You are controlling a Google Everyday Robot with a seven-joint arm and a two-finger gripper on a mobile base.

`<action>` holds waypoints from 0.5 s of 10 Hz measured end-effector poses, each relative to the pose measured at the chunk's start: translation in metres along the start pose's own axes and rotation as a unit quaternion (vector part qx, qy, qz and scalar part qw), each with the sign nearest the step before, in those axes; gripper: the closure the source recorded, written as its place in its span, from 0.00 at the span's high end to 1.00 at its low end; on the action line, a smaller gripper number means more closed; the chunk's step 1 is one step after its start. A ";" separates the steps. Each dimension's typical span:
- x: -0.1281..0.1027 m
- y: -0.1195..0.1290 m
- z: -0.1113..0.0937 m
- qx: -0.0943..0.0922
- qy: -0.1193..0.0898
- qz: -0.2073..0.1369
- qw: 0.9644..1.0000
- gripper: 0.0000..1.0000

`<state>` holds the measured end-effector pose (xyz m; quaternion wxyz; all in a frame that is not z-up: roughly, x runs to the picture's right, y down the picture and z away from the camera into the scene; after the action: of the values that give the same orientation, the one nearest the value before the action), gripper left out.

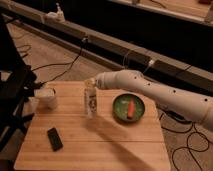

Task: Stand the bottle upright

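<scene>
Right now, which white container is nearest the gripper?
The slim bottle, upright with the gripper at its cap; the squat cup sits apart, near the table's left edge.

Smooth cream plastic bottle above a matt, pale wooden worktop; the tool, on a smooth white hard-shelled arm, sits at the bottle's cap.

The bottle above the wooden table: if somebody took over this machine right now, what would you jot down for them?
Pincer: at the top of the bottle, by its cap.
Bottle: above the table, near its middle, between the white cup and the green bowl, looking upright.
Done: the gripping, apparently.
Left: probably stand the bottle on the table, free it, lift the arm away, and check that it stands alone.
</scene>
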<state>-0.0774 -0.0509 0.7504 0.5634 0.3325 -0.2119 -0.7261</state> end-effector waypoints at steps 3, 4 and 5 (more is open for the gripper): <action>0.031 -0.036 0.004 0.037 0.055 -0.061 0.996 0.00; 0.038 -0.047 0.001 0.049 0.071 -0.074 0.994 0.00; 0.041 -0.051 -0.001 0.053 0.077 -0.078 0.993 0.00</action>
<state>-0.1174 -0.0763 0.7054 0.5011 0.4322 -0.1797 -0.7278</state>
